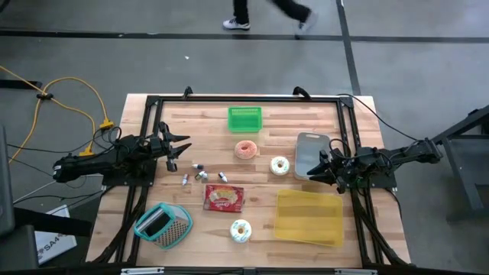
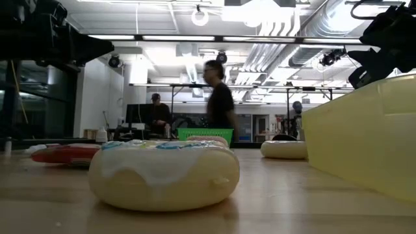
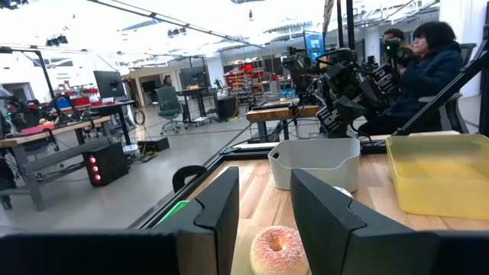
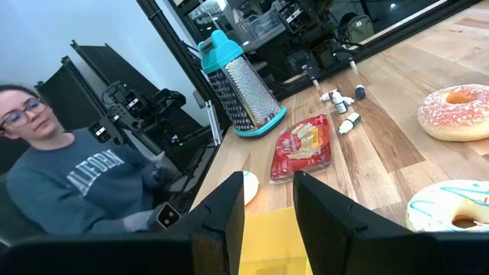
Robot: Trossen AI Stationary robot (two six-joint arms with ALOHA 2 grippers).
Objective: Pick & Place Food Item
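Pink-frosted doughnut lies flat mid-table; left claw and right claw gape empty.

Doughnut between basket behind and packet in front

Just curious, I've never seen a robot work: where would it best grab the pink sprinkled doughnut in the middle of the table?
Probably from straight above, pinching across one side of the pink sprinkled doughnut's ring: it lies flat, hole up, clear of neighbours.

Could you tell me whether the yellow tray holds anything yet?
Empty. From above, the yellow tray shows only its bare floor; all three donuts lie outside on the table.
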